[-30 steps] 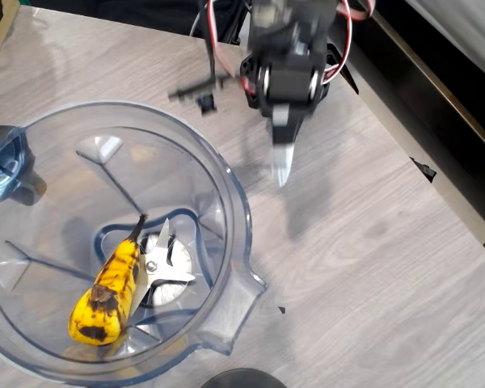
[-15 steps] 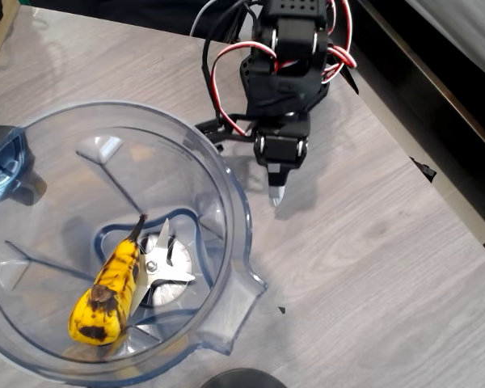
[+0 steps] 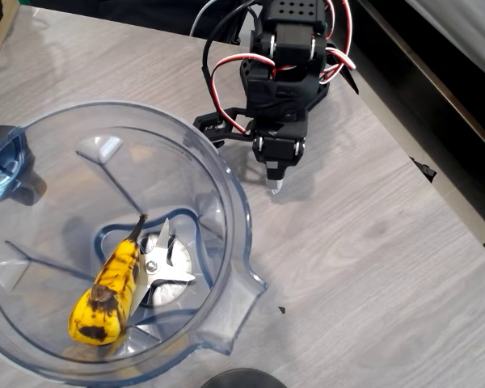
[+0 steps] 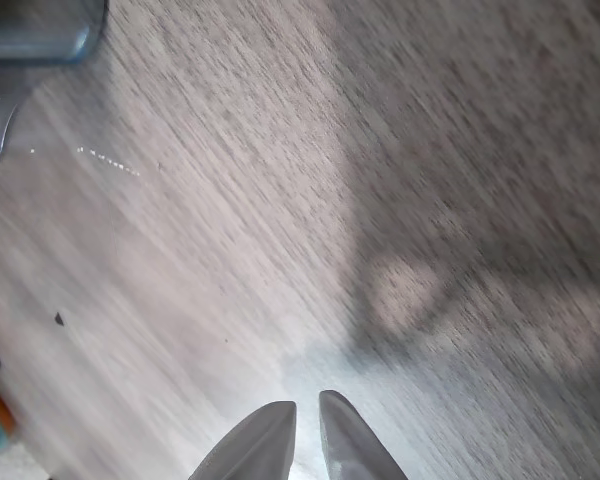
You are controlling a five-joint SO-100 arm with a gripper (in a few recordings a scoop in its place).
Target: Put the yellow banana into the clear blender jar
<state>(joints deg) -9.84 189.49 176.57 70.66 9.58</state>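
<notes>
Inside the clear blender jar [image 3: 226,194] I see the yellow banana [image 3: 107,295] beside the blade, my gripper [image 3: 275,184] closed and empty outside it.

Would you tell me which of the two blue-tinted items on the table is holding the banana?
The clear blender jar, the large round one with the pour spout, holds the yellow banana; the small dark blue-grey cap does not.

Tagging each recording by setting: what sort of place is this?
Probably a hobby or lab workbench staged as a kitchen: a wood-grain table, a clear blender jar holding a yellow banana, and a small wired arm's end effector.
</notes>
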